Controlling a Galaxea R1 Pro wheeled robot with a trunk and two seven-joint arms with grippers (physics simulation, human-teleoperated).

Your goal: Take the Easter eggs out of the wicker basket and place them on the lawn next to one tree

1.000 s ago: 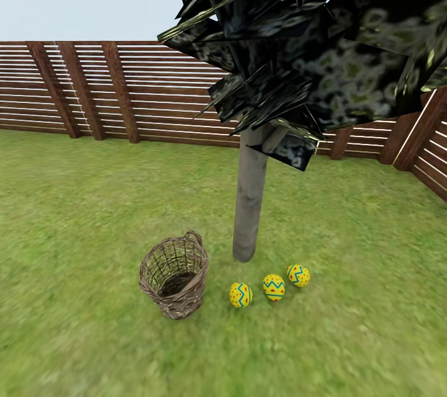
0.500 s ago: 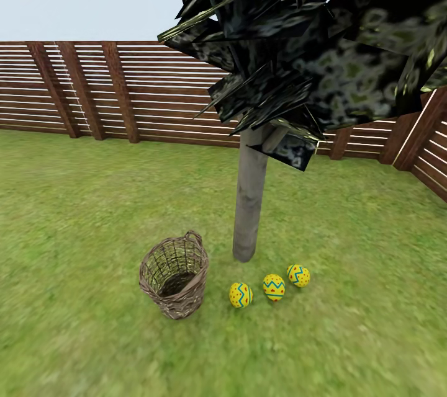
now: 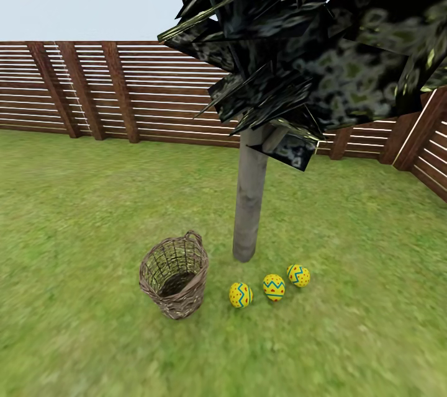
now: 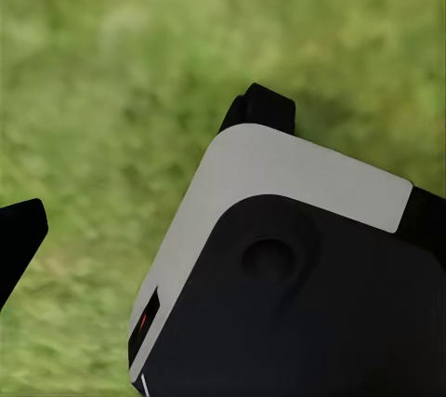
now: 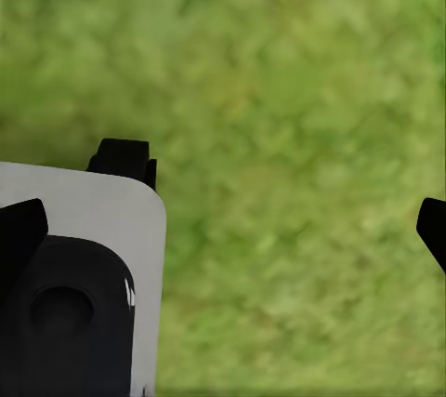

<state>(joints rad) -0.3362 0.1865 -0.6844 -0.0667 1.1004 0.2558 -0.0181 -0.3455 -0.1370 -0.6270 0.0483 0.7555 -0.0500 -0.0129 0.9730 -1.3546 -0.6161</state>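
Three yellow Easter eggs with blue zigzags (image 3: 240, 294) (image 3: 274, 286) (image 3: 298, 275) lie in a short row on the lawn (image 3: 81, 198), just in front of the tree's pale trunk (image 3: 249, 198). The wicker basket (image 3: 186, 301) stands upright to the left of the eggs, and no egg shows inside it. In the right wrist view my right gripper (image 5: 223, 239) is open over bare grass, a black fingertip at each side edge. In the left wrist view one black fingertip (image 4: 20, 239) sits at the frame edge above grass, holding nothing.
A brown slatted fence (image 3: 155, 93) closes the garden behind and at the right. Dark jagged foliage (image 3: 298, 31) hangs over the trunk. A white and black part of my own body (image 4: 297, 267) (image 5: 65, 285) stands near each gripper. Open grass spreads all around the basket.
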